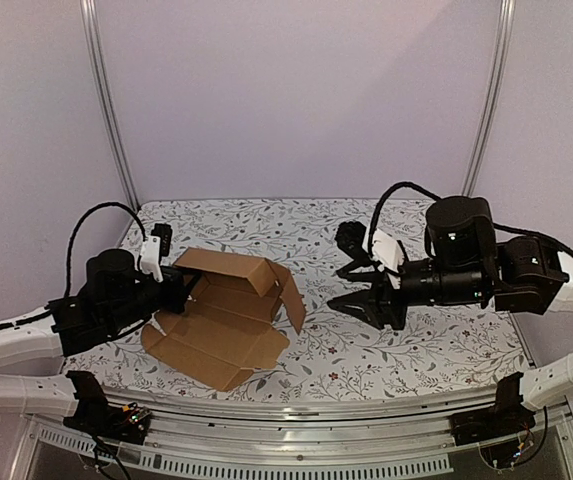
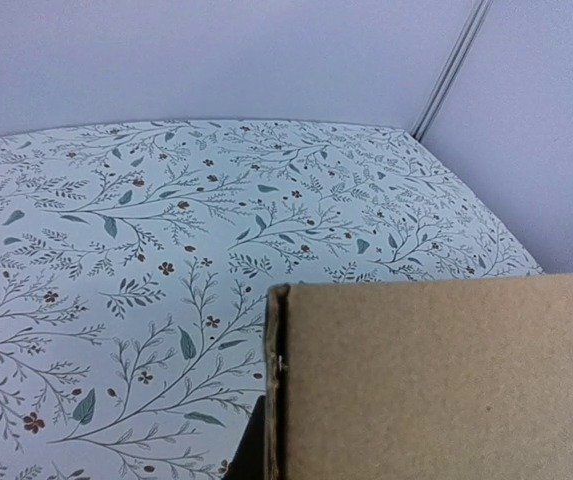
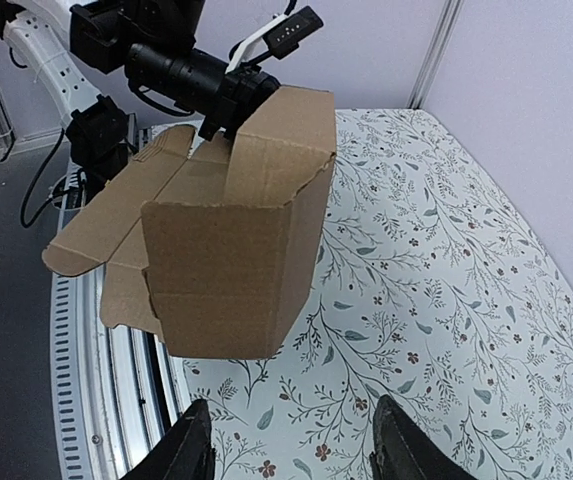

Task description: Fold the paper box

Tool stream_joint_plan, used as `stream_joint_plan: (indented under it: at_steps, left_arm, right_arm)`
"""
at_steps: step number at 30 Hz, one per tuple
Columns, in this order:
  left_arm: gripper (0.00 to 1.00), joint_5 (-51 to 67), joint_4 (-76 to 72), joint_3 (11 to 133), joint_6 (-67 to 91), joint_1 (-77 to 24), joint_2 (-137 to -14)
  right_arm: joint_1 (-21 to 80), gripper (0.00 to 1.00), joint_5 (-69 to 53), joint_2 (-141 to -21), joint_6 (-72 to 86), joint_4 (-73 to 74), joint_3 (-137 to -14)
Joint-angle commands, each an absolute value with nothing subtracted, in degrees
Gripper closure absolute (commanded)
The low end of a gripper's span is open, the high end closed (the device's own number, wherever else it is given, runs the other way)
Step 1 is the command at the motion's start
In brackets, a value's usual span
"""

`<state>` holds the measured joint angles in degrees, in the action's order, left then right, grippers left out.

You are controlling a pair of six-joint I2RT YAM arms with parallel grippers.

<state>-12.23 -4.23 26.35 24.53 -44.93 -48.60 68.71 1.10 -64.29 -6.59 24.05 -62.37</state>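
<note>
Left pincer is clamped shut on the top edge of the paper box at its far-left wall; the lower right of the wrist view is filled with brown card right against the camera; judged reason: it pins that wall upright and anchors the box so the other arm can work the loose flaps. Right pincer has its fingers parted with nothing between them; it hovers near the box's right side but apart from it, lined up on the end wall, probably ready to push or pinch a panel.

The box is held above the table, left of centre, just in front of the left arm, and is half formed: back and side walls are raised; the lid panel lies flat toward the near edge. The long axis seems to run across the table, slanting far-left to near-right; the open side faces the near edge; the closed end wall points at the right pincer.
</note>
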Motion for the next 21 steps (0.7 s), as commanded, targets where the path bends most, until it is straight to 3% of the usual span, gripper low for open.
stream_joint_plan:
  at_steps: [1,21]
  left_arm:
    - [1.0,-11.4,-5.2,25.6,23.1,-44.3,-48.0]
    - [1.0,-11.3,-5.8,25.1,22.7,-44.3,-47.7]
  right_arm:
    - [67.8,0.48,-5.3,-67.3,-9.2,26.4,-65.5]
    - [67.5,0.56,-11.9,-79.2,-8.7,20.8,-71.4]
